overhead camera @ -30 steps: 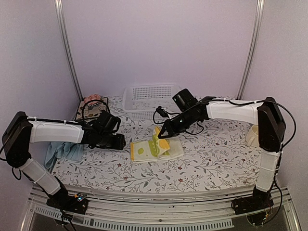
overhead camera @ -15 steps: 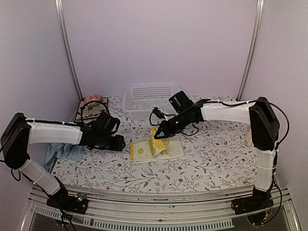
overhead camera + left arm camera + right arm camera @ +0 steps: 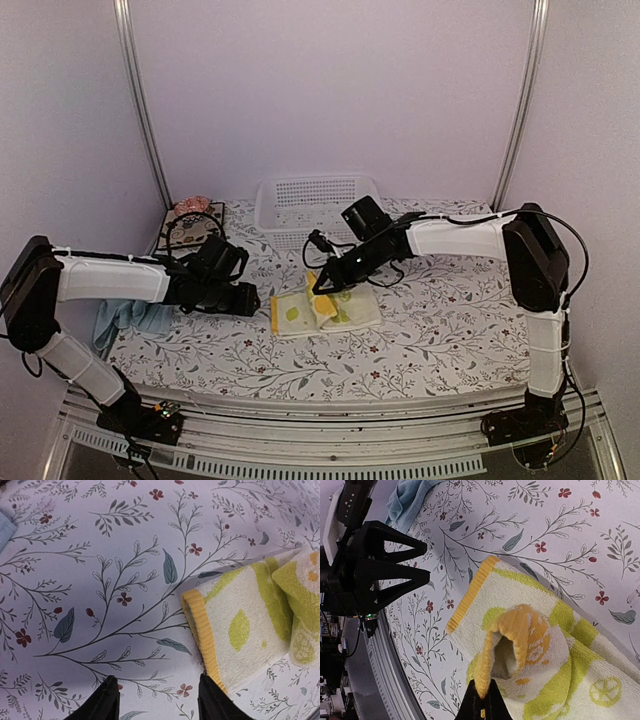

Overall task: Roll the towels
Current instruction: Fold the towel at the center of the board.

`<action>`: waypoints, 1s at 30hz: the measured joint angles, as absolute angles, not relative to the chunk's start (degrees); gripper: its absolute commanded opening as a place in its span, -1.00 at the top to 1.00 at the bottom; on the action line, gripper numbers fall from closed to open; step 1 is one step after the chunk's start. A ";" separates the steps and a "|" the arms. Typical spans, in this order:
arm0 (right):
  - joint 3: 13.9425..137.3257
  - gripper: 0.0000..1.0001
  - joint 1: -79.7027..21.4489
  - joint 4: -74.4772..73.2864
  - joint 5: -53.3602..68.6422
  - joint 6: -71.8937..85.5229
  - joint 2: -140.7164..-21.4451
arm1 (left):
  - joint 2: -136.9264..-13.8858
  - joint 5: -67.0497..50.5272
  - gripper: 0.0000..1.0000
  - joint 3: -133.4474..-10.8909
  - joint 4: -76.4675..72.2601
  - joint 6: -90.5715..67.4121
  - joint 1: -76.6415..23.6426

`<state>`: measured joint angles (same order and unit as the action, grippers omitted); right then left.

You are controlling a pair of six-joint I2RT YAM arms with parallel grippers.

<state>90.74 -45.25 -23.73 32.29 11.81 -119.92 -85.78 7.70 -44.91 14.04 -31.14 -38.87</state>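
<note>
The yellow-green towel (image 3: 325, 310) lies mid-table, partly folded over itself; it also shows in the left wrist view (image 3: 245, 625) and the right wrist view (image 3: 530, 630). My right gripper (image 3: 322, 285) is shut on its orange-yellow hem (image 3: 490, 680) and holds that edge curled up over the towel's middle. My left gripper (image 3: 250, 298) is open and empty, just left of the towel's left hem (image 3: 200, 630), its right fingertip (image 3: 215, 700) close to that hem. The pale blue towel (image 3: 130, 315) lies bunched at the table's left edge, under my left arm.
A white perforated basket (image 3: 315, 205) stands at the back centre. A dark floral mat (image 3: 195, 228) lies at the back left. A cream cup (image 3: 525, 282) sits at the right edge.
My right gripper has carried the lifted towel edge leftward and lower, folding it further over the towel. My left arm has barely moved.
</note>
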 measured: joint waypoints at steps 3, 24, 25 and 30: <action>91.55 0.96 -45.45 -23.46 32.49 11.94 -120.88 | -85.78 7.57 -0.11 -44.88 14.02 -31.14 -38.87; 98.00 0.87 -47.90 -22.22 33.39 11.99 -126.82 | -85.73 4.80 -0.18 -44.36 12.53 -30.46 -38.87; 98.21 0.78 -47.90 -22.22 33.36 11.99 -127.09 | -85.73 4.71 -0.19 -44.36 12.49 -30.41 -38.87; 98.43 0.41 -47.94 -22.52 33.56 11.94 -128.16 | -85.73 4.45 -0.23 -44.34 12.23 -30.11 -38.87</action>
<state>98.43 -47.94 -22.52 33.56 11.94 -128.16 -85.73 4.45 -44.34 12.23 -30.11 -38.87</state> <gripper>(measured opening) 0.235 0.605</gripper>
